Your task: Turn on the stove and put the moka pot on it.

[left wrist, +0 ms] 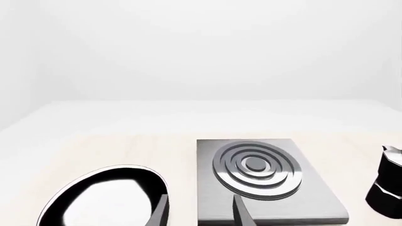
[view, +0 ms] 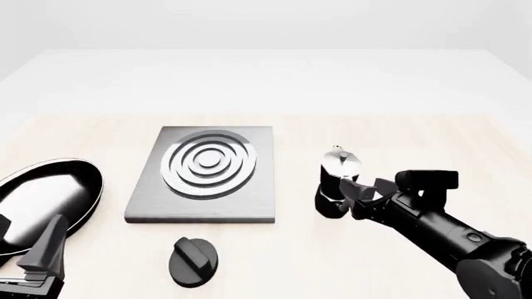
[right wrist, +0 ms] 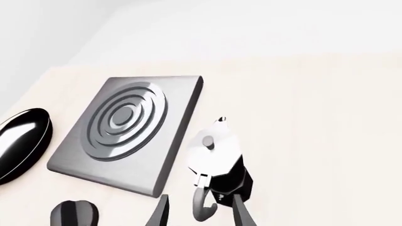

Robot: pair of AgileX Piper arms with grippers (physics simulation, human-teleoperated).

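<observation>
The stove point(view: 204, 177), a grey square plate with silver rings, lies left of centre; it also shows in the left wrist view point(left wrist: 257, 172) and the right wrist view point(right wrist: 125, 125). Its black knob point(view: 194, 261) sits apart in front of it. The moka pot point(view: 337, 180) stands upright on the table to the right of the stove. My right gripper point(view: 359, 194) is open just to the right of the pot; in the right wrist view point(right wrist: 201, 217) its fingers straddle the pot's curved handle point(right wrist: 202, 205). My left gripper point(view: 42, 248) is open and empty at the front left.
A shiny black frying pan point(view: 46, 199) lies at the left edge, just beyond my left gripper, and shows in the left wrist view point(left wrist: 107, 197). The moka pot point(left wrist: 389, 188) is at the edge of that view.
</observation>
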